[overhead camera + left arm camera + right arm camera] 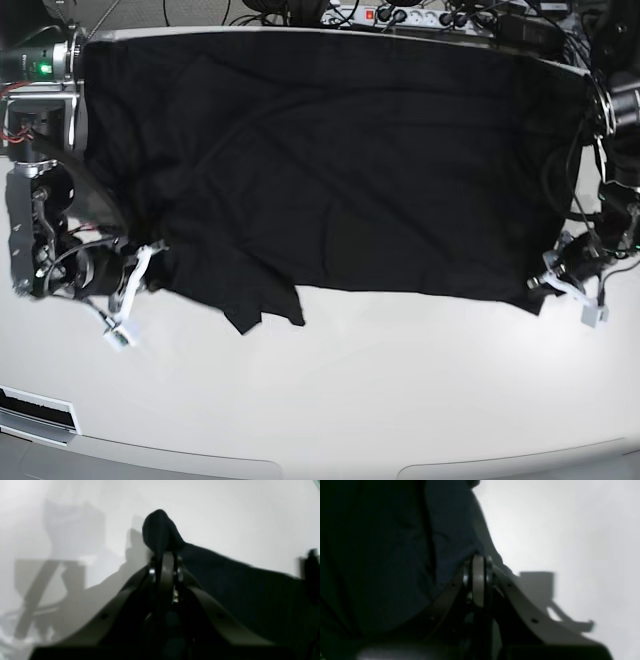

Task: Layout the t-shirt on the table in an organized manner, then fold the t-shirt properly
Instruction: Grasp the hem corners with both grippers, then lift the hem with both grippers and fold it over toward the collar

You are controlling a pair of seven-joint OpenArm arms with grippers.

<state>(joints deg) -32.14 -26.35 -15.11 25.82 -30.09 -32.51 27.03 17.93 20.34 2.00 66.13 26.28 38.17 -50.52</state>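
Note:
The black t-shirt (330, 160) lies spread wide over the far half of the white table (380, 400), with a loose flap hanging at its near-left hem. My left gripper (543, 285) sits at the shirt's near-right corner. In the left wrist view this gripper (167, 556) is shut on the t-shirt (250, 587), and a nub of cloth pokes out past the tips. My right gripper (150, 258) is at the near-left corner. Seen from the right wrist, the gripper (478, 558) is shut with the edge of the t-shirt (382, 555) pinched at its tips.
A power strip and cables (400, 15) run along the table's far edge behind the shirt. Both arm bases stand at the table's left and right sides. Bare white tabletop (225, 512) stretches between the shirt's near hem and the front edge.

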